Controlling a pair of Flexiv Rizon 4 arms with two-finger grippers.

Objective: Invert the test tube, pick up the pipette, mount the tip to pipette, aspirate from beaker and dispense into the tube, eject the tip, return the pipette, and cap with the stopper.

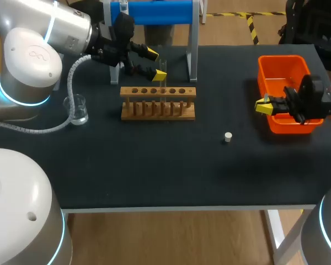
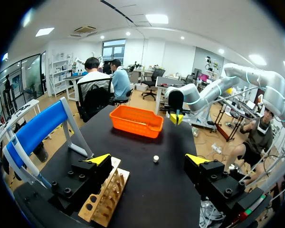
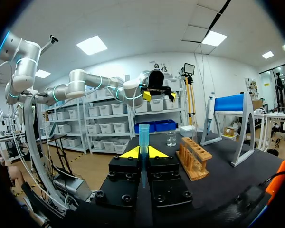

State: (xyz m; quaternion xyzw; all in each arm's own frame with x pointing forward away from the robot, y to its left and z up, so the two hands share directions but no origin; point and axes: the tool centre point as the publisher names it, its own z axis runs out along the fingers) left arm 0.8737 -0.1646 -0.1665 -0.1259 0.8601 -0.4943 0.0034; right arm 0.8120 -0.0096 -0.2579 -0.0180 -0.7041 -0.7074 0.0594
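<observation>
A blue tube (image 3: 144, 135) stands upright, pinched between the narrow-set fingers of our right gripper (image 1: 263, 105); we cannot tell whether it is the test tube or a tip. That gripper hangs at the orange bin (image 1: 298, 62), over its wall towards the table's middle. The stopper (image 1: 228, 137) lies on the table (image 1: 154, 165) between bin and rack (image 1: 158, 92), apart from both. Our left gripper (image 1: 155, 64), spread wide and holding nothing, hovers just behind the rack. The beaker (image 1: 78, 109) stands near the rack's left end.

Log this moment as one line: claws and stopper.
left claw: open, by rack | right claw: shut on blue tip, at orange bin | stopper: loose on table
</observation>
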